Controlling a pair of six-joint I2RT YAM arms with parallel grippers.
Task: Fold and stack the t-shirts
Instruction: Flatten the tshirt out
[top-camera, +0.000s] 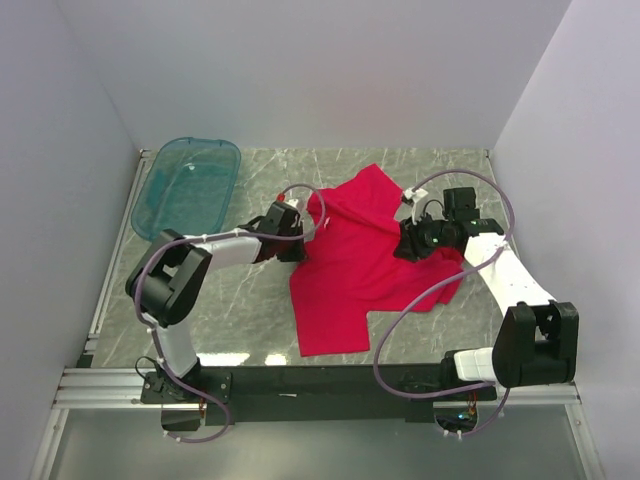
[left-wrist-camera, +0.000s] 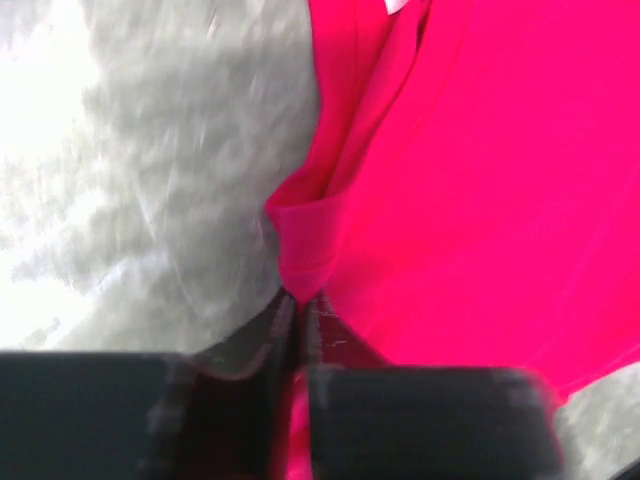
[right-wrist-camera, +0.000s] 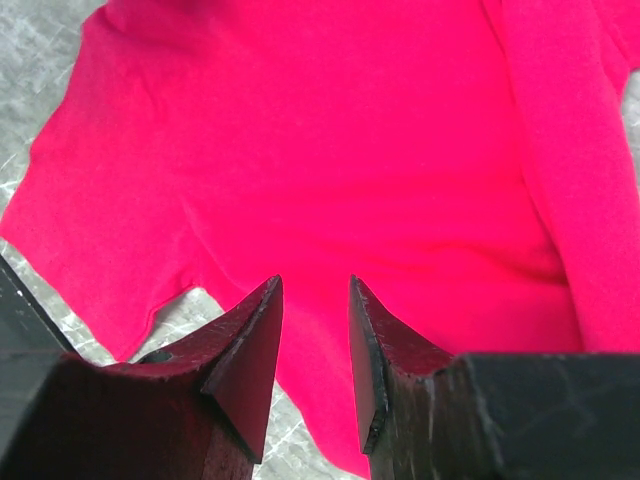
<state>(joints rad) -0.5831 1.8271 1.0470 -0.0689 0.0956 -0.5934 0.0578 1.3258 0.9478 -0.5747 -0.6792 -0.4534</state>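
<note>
Plain red t-shirt (top-camera: 345, 275) lies crumpled mid marble table (top-camera: 250, 310), no print, top part bunched w/ folds, one sleeve flatter toward the arm bases. I see L gripper (left-wrist-camera: 300, 312) pinched tight on a fold at its left edge. R gripper (right-wrist-camera: 315, 345) sits over the right side, jaws narrowly apart, gripping nothing.

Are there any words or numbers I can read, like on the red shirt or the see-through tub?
No words, numbers or signs can be read in any view.
The red t-shirt is plain, with no print.
The small white tag by its collar is too small to read.
The teal tub shows no label.
</note>
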